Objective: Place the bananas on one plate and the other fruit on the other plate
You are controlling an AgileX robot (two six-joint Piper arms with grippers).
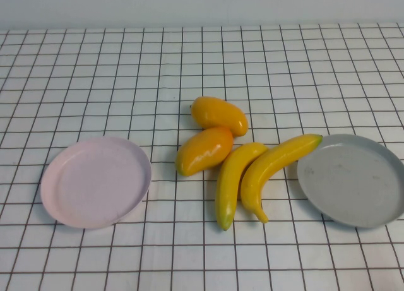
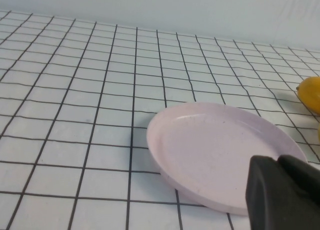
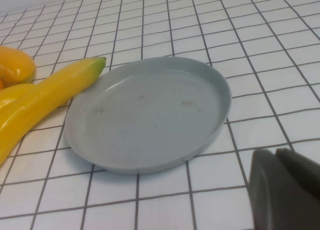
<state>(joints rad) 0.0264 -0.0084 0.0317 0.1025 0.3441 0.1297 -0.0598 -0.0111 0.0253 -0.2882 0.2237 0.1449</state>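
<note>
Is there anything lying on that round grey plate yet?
No. The round grey plate holds nothing; a long yellow banana's greenish tip just meets its rim. Both shut grippers, left gripper and right gripper, hover close by. Under the plate is hidden.

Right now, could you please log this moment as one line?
bananas, orange fruits: on table between plates | pink plate, grey plate: empty | left gripper, right gripper: shut, beside plates
</note>
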